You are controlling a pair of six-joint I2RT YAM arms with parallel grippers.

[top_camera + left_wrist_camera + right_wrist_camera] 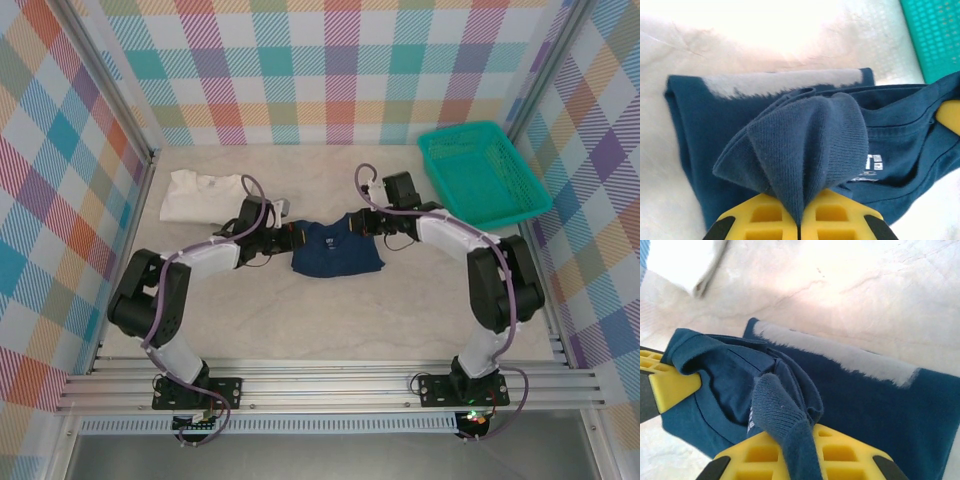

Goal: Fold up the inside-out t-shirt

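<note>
Two claws are entered: the left claw [799, 212] is clenched on the ribbed collar of the navy t-shirt [337, 252], laid mid-table in a compact block; the right claw [811, 447] is clamped on the same neckline. Folding is judged well advanced, with a final fold and release outstanding.

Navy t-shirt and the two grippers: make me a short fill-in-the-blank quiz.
Both the left gripper and right gripper are ____ on the navy t-shirt. In the top view, the white shirt lies to the t-shirt's ____. The teal basket sits in the far ____ corner.
Missing: shut; left; right.
</note>
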